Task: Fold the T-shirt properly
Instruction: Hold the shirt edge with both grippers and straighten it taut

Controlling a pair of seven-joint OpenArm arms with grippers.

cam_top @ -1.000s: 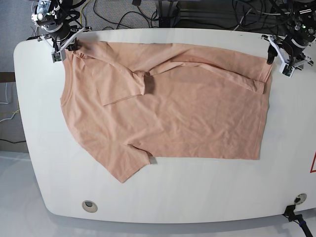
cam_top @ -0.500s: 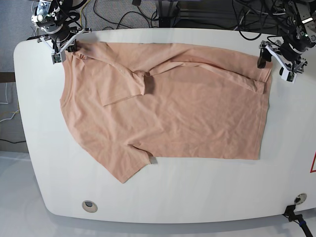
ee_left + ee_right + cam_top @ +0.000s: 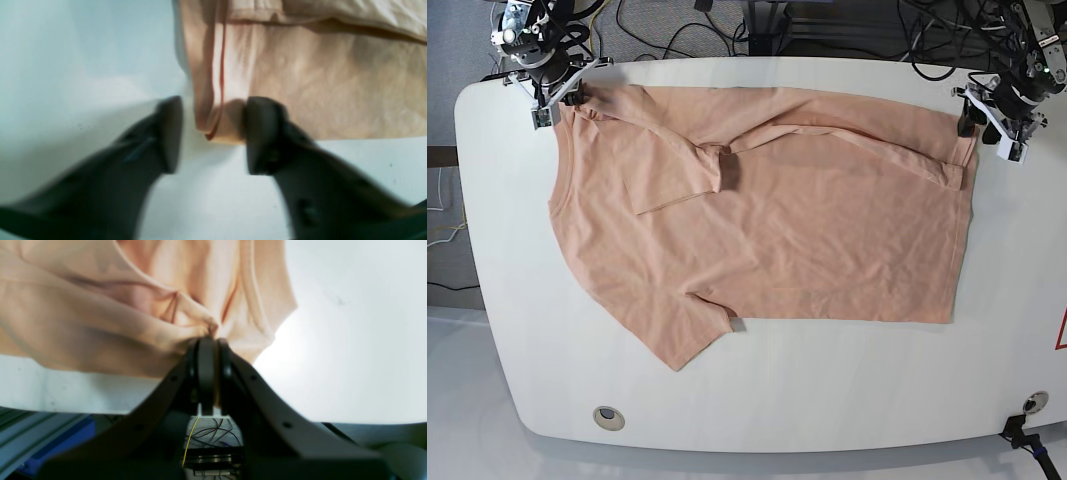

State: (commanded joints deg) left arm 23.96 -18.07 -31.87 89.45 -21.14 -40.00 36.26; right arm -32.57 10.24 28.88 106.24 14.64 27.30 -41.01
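T-shirt (image 3: 767, 210) spread flat across white desk (image 3: 827, 390), one sleeve folded inward over chest. Right gripper (image 3: 209, 340) at far collar-side corner, jaws clenched on bunched fabric. Left gripper (image 3: 213, 133) at far hem corner, jaws released, straddling the hem edge without pinching.

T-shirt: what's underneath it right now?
Only the white table shows around the T-shirt, which lies spread flat. Anything beneath the cloth is covered, and no bulge suggests something there.
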